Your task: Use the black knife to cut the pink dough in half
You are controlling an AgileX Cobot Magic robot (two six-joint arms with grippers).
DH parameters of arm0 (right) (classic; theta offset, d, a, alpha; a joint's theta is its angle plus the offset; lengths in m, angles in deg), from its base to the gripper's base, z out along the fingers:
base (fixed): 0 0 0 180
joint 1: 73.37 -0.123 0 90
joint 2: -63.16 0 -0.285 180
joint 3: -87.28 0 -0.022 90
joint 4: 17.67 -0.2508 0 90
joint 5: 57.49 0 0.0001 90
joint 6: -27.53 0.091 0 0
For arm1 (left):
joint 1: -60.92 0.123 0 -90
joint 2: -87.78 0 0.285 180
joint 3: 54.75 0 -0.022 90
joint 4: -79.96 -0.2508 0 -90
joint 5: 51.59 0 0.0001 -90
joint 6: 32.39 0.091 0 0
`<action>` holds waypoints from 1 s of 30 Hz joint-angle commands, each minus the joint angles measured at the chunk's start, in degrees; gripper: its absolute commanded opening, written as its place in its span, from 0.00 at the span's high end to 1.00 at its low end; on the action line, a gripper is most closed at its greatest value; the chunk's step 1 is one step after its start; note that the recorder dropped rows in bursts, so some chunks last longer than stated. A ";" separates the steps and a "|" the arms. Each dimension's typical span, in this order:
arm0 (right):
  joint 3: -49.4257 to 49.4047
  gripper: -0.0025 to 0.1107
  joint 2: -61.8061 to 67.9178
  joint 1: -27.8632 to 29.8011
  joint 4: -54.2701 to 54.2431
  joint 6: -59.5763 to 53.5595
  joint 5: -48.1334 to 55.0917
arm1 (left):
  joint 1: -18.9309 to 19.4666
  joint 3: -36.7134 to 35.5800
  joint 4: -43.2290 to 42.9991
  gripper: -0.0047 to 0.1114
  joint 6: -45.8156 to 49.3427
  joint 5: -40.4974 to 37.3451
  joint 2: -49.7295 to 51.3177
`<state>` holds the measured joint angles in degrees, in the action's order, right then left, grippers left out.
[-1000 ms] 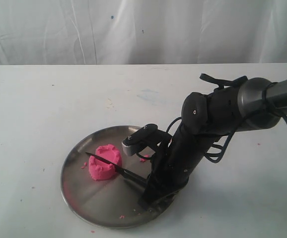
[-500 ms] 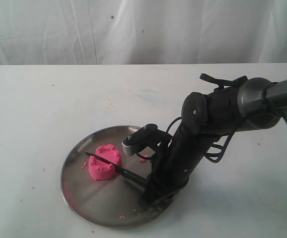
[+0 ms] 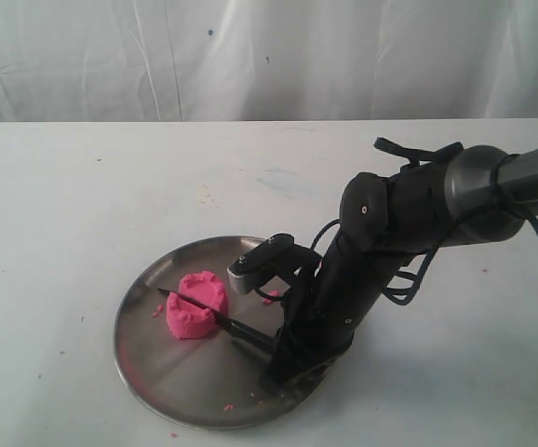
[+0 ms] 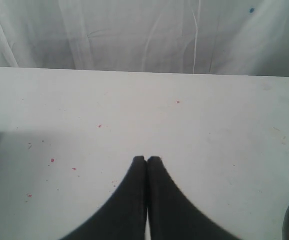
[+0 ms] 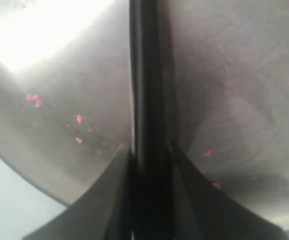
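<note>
One pink dough (image 3: 197, 305) puck sits on the left half of the single round steel plate (image 3: 171, 377), in the lower left-centre of the exterior view. The one black knife (image 3: 238, 326) lies slantwise across its top, tip toward the left of the frame, and the blade is sunk into a groove in the soft mass. Whether the cut goes right through cannot be told; it reads as one piece.

The knife's handle runs down and right into the right gripper (image 3: 278, 358), which stands low over the plate's lower right part. In the right wrist view, the two fingers of the right gripper (image 5: 149, 167) are clamped on either side of the black knife (image 5: 144, 75), which runs up the middle of the frame over the steel plate (image 5: 234, 90). Several pink crumbs (image 5: 34, 99) dot the metal on both sides of it.

The plate rests on one white table (image 3: 83, 186), with a white curtain (image 3: 250, 56) across the top of the frame.

In the left wrist view, the left gripper (image 4: 147, 161) has its two fingers pressed together with nothing between them, above the white table (image 4: 194, 115), which carries a few pink specks (image 4: 52, 160) at lower left.
</note>
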<state>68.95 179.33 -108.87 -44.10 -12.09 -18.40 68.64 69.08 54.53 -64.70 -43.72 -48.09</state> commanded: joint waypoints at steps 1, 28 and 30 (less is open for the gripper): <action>-0.63 0.98 1.37 -0.03 0.85 -2.16 4.60 | 0.15 -0.40 -0.44 0.96 -0.37 0.69 -0.32; -0.63 0.98 1.37 -0.03 0.85 2.68 0.32 | 0.15 -0.40 -0.44 0.96 -0.37 0.69 -0.32; -0.63 0.98 1.37 -0.03 0.96 3.88 -0.42 | 0.15 -0.40 -0.44 0.96 -0.37 0.69 -0.32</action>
<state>68.95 179.33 -108.87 -44.33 -9.98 -18.10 68.64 69.08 54.53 -64.73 -43.58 -48.09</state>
